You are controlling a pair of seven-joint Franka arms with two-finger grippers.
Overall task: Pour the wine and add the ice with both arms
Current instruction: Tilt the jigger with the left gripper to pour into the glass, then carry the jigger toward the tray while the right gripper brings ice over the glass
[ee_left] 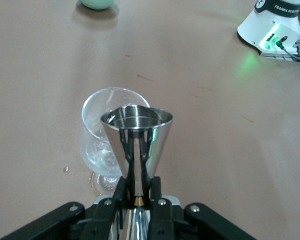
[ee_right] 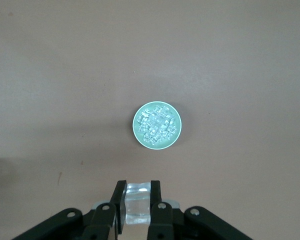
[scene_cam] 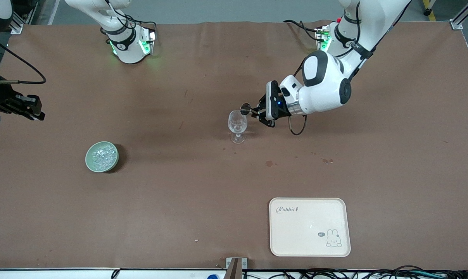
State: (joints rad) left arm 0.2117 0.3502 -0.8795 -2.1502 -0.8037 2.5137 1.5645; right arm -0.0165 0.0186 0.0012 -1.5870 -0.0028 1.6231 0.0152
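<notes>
Two claws closed, left claw (ee_left: 137,192) gripping jigger (ee_left: 136,145) over glass (ee_left: 102,150) rim.

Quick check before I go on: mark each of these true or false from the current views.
1. The left gripper is shut on a steel measuring cup at the wine glass. True.
2. The ice lies on the rabbit tray. False: it is heaped in the green bowl, toward the right arm's end of the table.
3. The right gripper is empty. False: it is shut on a clear ice lump.
4. The wine glass stands upright on the table. True.
5. The tray is nearer the front camera than the glass. True.
</notes>
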